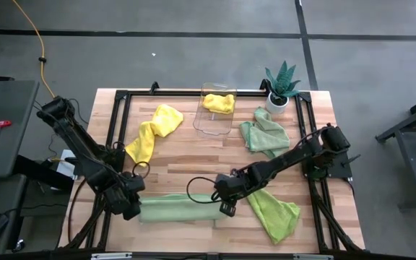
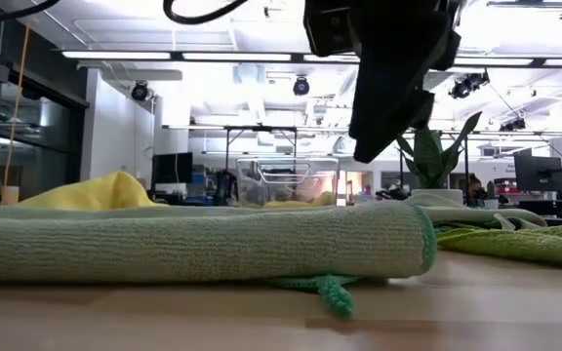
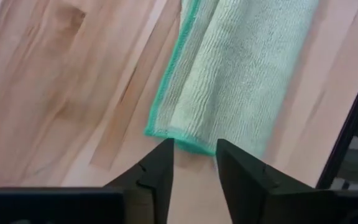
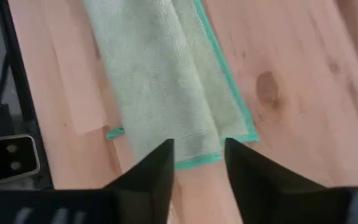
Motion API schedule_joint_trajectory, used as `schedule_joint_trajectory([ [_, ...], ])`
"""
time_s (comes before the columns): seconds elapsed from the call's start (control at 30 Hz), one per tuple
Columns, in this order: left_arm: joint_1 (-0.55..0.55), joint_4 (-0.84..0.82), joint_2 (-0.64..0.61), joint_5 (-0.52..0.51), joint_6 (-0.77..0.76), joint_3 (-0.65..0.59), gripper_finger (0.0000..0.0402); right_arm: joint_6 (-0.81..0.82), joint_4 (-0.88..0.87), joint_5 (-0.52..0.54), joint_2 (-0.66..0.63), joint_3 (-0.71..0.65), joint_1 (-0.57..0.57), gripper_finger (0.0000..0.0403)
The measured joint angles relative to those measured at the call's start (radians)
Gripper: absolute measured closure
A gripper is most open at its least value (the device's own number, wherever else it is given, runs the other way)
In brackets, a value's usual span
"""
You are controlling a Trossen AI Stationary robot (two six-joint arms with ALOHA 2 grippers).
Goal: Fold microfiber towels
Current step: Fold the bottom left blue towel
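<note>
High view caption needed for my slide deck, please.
Both grippers, left gripper and right gripper, open at opposite ends of a folded mint towel.

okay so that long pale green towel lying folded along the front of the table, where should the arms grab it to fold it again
Judging by its pose, take the pale mint towel at its two short ends, coming straight down. It lies as a long flat strip, and the left gripper and right gripper each hover open over one end's teal hem. Pinching the corners there would let one end carry over onto the other.

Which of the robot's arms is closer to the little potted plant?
The right. Its end effector is at the folded mint towel's right end, diagonally down-table from the potted plant; the left end effector, at the towel's other end, is farther away.
</note>
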Motion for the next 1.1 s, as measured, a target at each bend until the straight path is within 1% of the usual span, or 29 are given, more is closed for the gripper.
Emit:
schedule_joint_trajectory([
  [0.07, 0.000, -0.015, -0.042, -0.018, 0.000, 0.000, 0.0272, -0.035, -0.042, 0.007, -0.001, 0.022, -0.009, 0.0243],
  [0.13, 0.000, -0.011, -0.087, -0.064, 0.012, 0.000, 0.0264, -0.071, -0.080, 0.013, -0.004, 0.042, -0.016, 0.0228],
  [0.27, -0.005, 0.064, -0.143, -0.182, 0.071, 0.001, 0.0258, -0.096, -0.115, 0.008, -0.024, 0.037, -0.008, 0.0216],
  [0.33, -0.014, 0.114, -0.141, -0.216, 0.093, 0.002, 0.0257, -0.086, -0.129, -0.026, -0.027, 0.012, 0.008, 0.0215],
  [0.4, -0.025, 0.138, -0.119, -0.225, 0.105, 0.002, 0.0257, -0.044, -0.135, -0.072, -0.027, -0.030, 0.026, 0.0215],
  [0.5, -0.042, 0.171, -0.058, -0.227, 0.105, 0.002, 0.0257, 0.077, -0.025, -0.145, -0.039, -0.119, 0.057, 0.0215],
  [0.6, -0.056, 0.212, 0.020, -0.225, 0.105, 0.002, 0.0257, 0.255, 0.202, -0.197, -0.040, -0.201, 0.080, 0.0214],
  [0.67, -0.059, 0.257, 0.072, -0.225, 0.105, 0.002, 0.0257, 0.391, 0.372, -0.203, -0.042, -0.249, 0.091, 0.0214],
  [0.73, -0.059, 0.291, 0.116, -0.225, 0.105, 0.001, 0.0257, 0.527, 0.524, -0.165, -0.043, -0.295, 0.098, 0.0215],
  [0.83, -0.056, 0.321, 0.170, -0.229, 0.105, 0.001, 0.0257, 0.658, 0.621, -0.079, -0.043, -0.344, 0.104, 0.0214],
  [0.97, -0.047, 0.336, 0.237, -0.232, 0.098, 0.001, 0.0257, 0.748, 0.575, 0.019, -0.043, -0.365, 0.105, 0.0214],
  [1.1, -0.046, 0.351, 0.292, -0.220, 0.078, 0.001, 0.0257, 0.799, 0.533, 0.065, -0.043, -0.365, 0.105, 0.0214],
])
